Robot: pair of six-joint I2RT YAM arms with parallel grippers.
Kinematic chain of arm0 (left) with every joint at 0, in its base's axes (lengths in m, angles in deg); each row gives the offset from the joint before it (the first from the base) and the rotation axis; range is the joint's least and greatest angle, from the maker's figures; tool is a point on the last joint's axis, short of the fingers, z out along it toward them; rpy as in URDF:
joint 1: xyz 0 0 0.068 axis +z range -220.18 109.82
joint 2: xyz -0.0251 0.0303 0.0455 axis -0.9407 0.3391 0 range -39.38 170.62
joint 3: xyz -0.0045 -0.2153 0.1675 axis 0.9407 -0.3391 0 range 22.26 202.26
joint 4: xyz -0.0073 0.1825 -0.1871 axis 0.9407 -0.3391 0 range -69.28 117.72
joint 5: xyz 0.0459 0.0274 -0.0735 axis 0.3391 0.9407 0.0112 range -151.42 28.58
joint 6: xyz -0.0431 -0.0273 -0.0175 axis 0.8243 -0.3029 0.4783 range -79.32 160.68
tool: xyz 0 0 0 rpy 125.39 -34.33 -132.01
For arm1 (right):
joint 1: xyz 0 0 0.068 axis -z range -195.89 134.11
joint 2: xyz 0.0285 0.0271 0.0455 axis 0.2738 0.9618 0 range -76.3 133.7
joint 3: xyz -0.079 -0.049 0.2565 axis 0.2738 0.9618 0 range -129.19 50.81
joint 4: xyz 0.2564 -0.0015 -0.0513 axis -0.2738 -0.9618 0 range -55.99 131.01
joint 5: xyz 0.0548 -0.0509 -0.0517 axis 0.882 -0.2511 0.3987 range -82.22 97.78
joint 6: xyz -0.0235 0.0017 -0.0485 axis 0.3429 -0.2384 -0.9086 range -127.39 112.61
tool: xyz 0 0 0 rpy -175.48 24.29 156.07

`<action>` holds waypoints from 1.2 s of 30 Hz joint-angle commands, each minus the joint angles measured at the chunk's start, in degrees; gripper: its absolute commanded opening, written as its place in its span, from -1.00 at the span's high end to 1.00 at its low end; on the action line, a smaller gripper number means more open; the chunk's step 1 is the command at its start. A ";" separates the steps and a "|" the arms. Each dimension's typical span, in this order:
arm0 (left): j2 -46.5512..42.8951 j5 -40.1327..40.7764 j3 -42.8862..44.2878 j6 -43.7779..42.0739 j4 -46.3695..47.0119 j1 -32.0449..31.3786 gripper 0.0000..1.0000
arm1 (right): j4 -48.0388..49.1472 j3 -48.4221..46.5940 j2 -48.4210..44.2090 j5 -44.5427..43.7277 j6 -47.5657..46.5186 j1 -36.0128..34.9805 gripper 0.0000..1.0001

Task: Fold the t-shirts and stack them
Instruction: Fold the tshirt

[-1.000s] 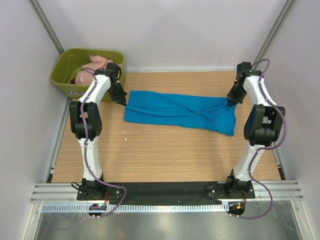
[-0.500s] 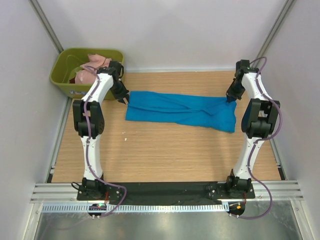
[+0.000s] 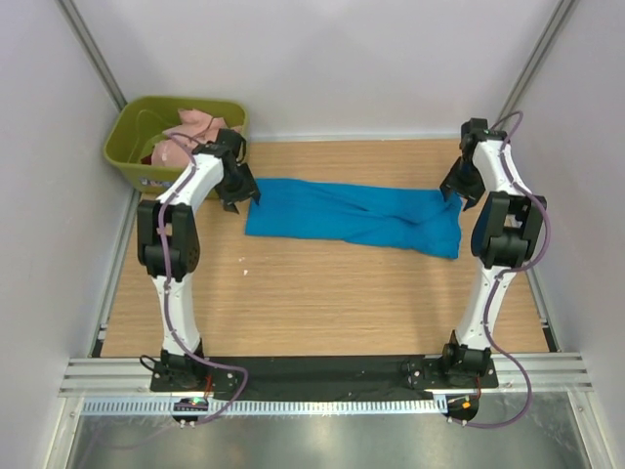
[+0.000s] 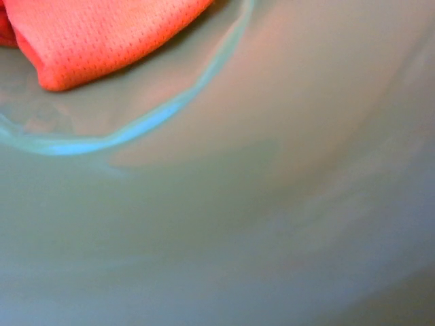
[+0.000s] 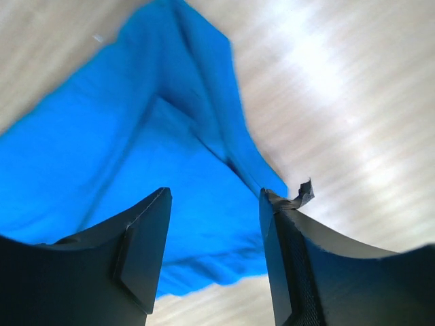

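Plain bright blue cloth t-shirt (image 3: 347, 215) lies as long strip across wooden table (image 3: 322, 293), between both arms. Right gripper (image 5: 214, 197) just above its right end, black fingers (image 5: 146, 251) spread wide, nothing between. Left gripper (image 3: 239, 191) at strip's left end; fingers part open. Pale pink t-shirt (image 3: 195, 122) and red-orange mesh t-shirt (image 4: 88, 34) lie in olive-green plastic tub (image 3: 125, 156).

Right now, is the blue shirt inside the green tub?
No, the blue shirt lies spread out on the table, outside the tub.
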 commanded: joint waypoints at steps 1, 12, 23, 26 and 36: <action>-7.00 -1.48 -6.62 -7.11 -0.79 -4.39 -0.21 | -4.09 3.27 -10.74 -4.56 0.84 0.27 -0.23; -15.54 0.36 -19.92 -9.75 2.83 -6.33 -0.19 | 4.60 33.95 -33.80 5.11 0.93 0.18 -0.38; -21.68 -5.99 -23.77 -11.25 9.94 -4.39 -0.18 | 4.52 32.82 -31.87 8.45 -1.01 0.10 -0.35; -24.23 4.10 -23.70 -10.54 10.66 -4.48 -0.22 | 4.96 32.56 -30.90 8.81 -0.92 -0.34 -0.35; -32.57 19.26 -25.09 -9.14 9.69 -4.83 -0.26 | 3.82 30.62 -29.32 7.15 -0.66 -2.01 -0.33</action>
